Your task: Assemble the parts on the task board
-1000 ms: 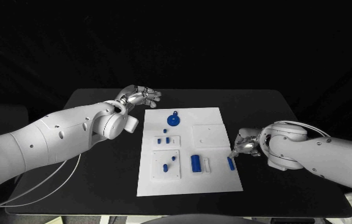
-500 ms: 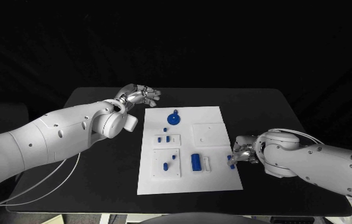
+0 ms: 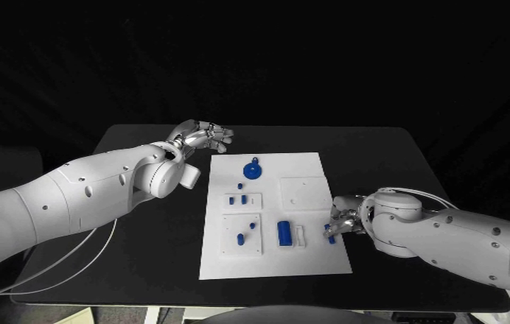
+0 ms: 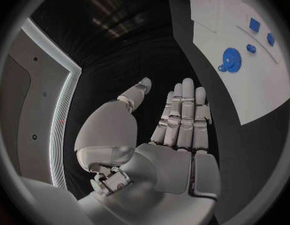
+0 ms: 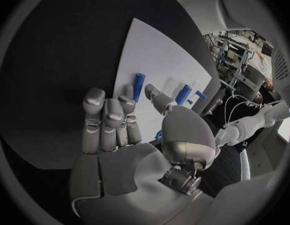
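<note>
Reaching hand: right hand [image 3: 348, 219] sits low at the task board's [image 3: 303, 166] right edge, its fingers [image 5: 106, 116] partly curled and apart, nothing seen held in them.
Target, as I judge it: small blue peg [image 3: 332, 238] lying on the board's right margin, just beside the right hand's fingertips on the side toward the robot; whether they touch it I cannot tell.
Peg's long axis: runs roughly along the board's long side, away from the robot, so a pinch would need to come across its short width.
Wrist view of the peg: a blue peg [image 5: 138, 86] lies flat on the white board between the thumb tip and the fingertips, long axis pointing roughly the same way as the fingers.
Nearer hand: right, clearly; left hand [image 3: 202, 137] hovers over the desk [image 3: 138, 143] off the board's far left corner, well apart from the peg.
Left fingers: loosely extended side by side, nothing between them.
Other parts: blue gear [image 3: 252, 170] near the board's far end; larger blue cylinder [image 3: 284, 234] lying between the fixtures and the peg; small blue pieces in the left-hand fixtures [image 3: 241, 201].
Stage: judged early, peg not yet grasped.
</note>
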